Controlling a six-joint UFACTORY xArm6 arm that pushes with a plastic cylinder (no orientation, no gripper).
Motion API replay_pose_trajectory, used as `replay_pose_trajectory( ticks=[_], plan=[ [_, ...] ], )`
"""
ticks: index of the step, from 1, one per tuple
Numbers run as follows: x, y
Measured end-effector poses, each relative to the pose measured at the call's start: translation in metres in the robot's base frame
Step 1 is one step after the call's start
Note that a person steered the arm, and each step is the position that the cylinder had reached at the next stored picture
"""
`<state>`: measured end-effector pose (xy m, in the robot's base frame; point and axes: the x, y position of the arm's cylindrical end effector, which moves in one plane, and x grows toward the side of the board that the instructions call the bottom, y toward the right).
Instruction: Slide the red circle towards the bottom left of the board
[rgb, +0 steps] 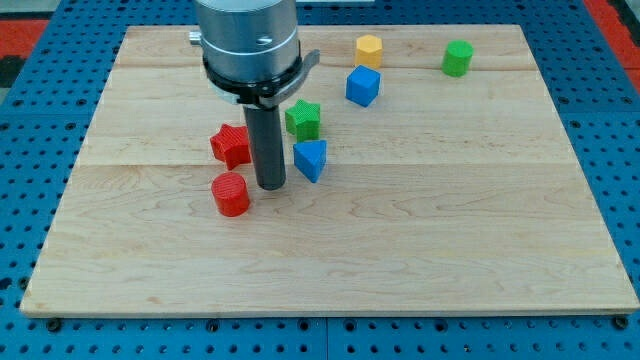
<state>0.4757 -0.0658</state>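
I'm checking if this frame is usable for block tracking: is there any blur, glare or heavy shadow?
Camera view: sharp overall, with even, soft lighting; the red circle and blue triangle have crisp edges. Only faint shadows lie under the blocks and beside my tip. The metal arm housing shows mild sheen, and the wooden board shows no glare.

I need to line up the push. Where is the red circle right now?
The red circle sits left of the board's centre, just below the red star, with my tip close on its right.
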Motion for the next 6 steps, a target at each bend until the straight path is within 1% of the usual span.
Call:
replay_pose_trajectory(
  ticks=[1, 2, 3, 4, 5, 6],
  plan=[
    [0.019, -0.045],
    [0.025, -0.068],
    [0.053, -0.105],
    [0.059, -0.120],
    [0.026, -0.036],
    [-0.036, -0.017]
  ],
)
